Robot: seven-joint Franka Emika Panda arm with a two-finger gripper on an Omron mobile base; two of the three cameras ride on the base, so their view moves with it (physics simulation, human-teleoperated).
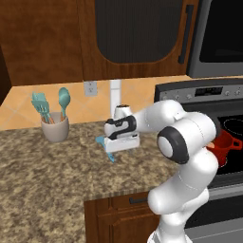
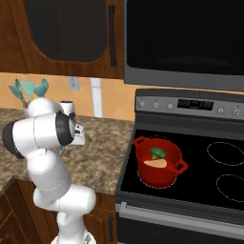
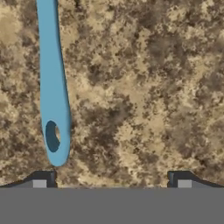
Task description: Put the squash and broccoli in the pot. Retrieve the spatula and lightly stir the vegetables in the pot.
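Pot (image 2: 158,164): on stove, squash (image 2: 156,163) and broccoli (image 2: 157,153) inside. Gripper (image 3: 111,177): fully spread, nothing held. Spatula (image 3: 53,87): flat on counter (image 3: 144,87), offset toward 1 fingertip; centring advised before closing.

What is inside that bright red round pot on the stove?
The red pot holds a dark green broccoli floret and a pale tan squash, lying side by side. The pot's floor beneath them is covered from sight.
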